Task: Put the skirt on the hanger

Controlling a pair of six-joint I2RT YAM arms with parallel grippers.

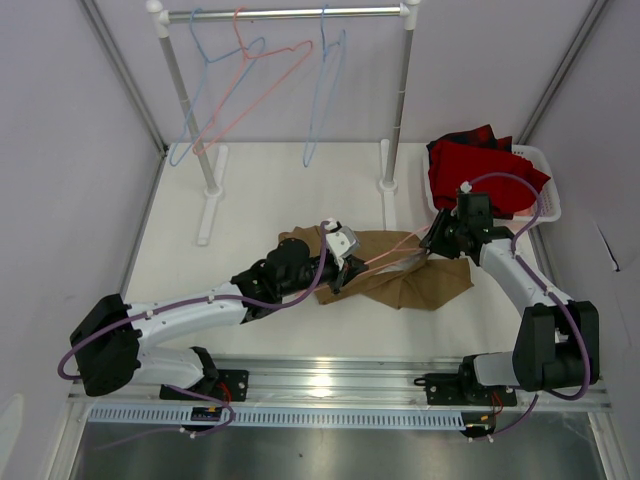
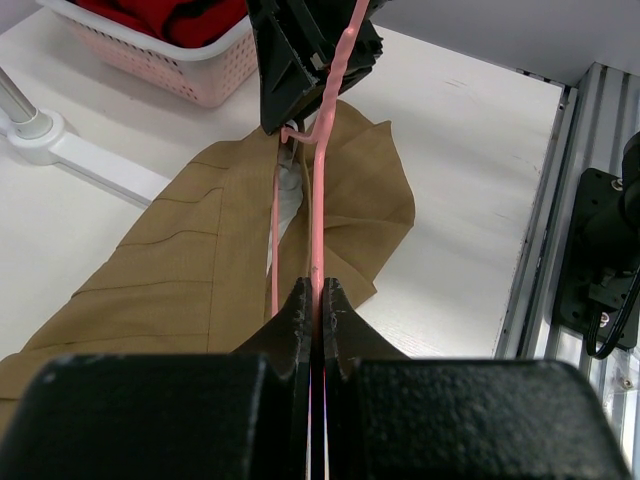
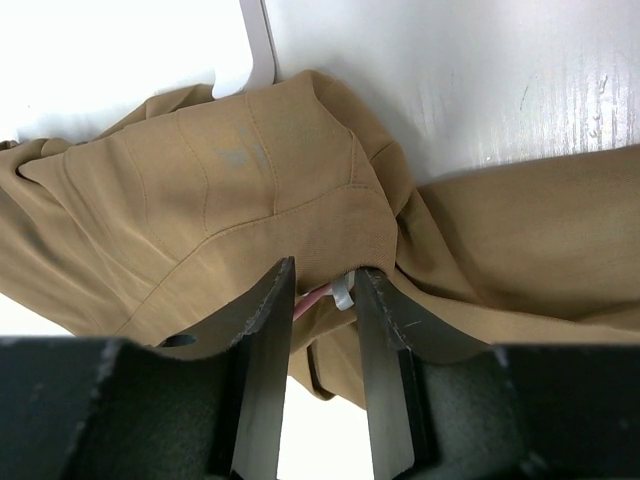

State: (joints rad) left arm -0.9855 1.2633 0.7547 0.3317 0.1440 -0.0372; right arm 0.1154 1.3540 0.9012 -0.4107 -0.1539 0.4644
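Matt tan cloth skirt [image 2: 190, 270] (faint stitched seams), thin smooth-coated pink wire hanger [image 2: 317, 200], smooth white table [image 2: 470, 160]

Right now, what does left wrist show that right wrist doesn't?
Left wrist only: the left gripper shut on the hanger, plus the basket holding the red garment. Right wrist only: the gap between the fingers of the right gripper, with a white tab in it. Both: the skirt on the table, and pink hanger wire.
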